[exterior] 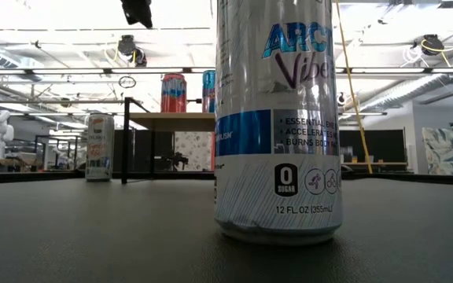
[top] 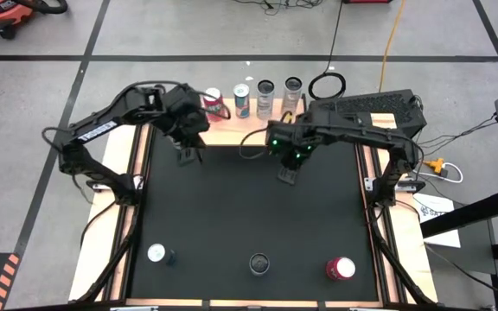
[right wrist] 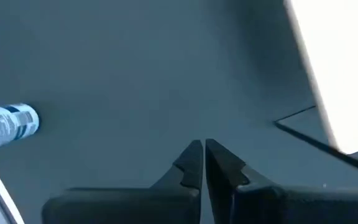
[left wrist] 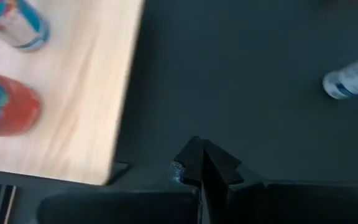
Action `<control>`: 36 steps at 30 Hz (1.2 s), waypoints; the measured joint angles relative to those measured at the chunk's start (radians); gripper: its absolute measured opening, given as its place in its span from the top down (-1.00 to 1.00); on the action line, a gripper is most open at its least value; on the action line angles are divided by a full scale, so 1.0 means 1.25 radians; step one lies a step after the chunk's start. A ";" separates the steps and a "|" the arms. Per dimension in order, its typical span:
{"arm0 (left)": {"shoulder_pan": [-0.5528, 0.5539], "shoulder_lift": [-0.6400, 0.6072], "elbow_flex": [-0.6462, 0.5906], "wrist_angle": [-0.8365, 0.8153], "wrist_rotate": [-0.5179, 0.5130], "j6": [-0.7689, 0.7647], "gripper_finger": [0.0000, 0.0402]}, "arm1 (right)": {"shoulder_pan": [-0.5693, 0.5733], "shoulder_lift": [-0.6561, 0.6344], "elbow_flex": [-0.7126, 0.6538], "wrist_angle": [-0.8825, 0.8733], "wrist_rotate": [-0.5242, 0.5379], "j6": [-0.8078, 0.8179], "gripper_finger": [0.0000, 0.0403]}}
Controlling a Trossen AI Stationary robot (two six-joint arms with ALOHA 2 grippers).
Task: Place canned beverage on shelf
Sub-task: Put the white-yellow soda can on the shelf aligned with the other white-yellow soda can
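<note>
The shelf (top: 232, 130), a light-wood board on black legs, stands at the table's far edge. Several cans stand upright on it, among them a red one (top: 213, 99) and a blue-and-white one (top: 242, 100). Three more cans stand on the black table near its front edge: a white one (top: 156, 253), a dark-topped one (top: 258, 263) and a red one (top: 340, 269). My left gripper (left wrist: 201, 165) hangs shut and empty over the table just in front of the shelf's left end (left wrist: 73, 93). My right gripper (right wrist: 202, 155) hangs shut and empty in front of the shelf's right part.
The dark-topped can fills the middle of the low view (exterior: 278, 118) and hides part of the shelf (exterior: 171, 119) behind it. Pale wooden strips (top: 132, 199) edge the table. The black mat between the shelf and the front cans is bare. Cables and a black box (top: 379, 108) lie at the far right.
</note>
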 joint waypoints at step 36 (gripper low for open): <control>-0.097 -0.071 -0.071 -0.075 -0.015 0.024 0.98 | 0.194 0.011 -0.022 0.051 0.002 0.122 -0.14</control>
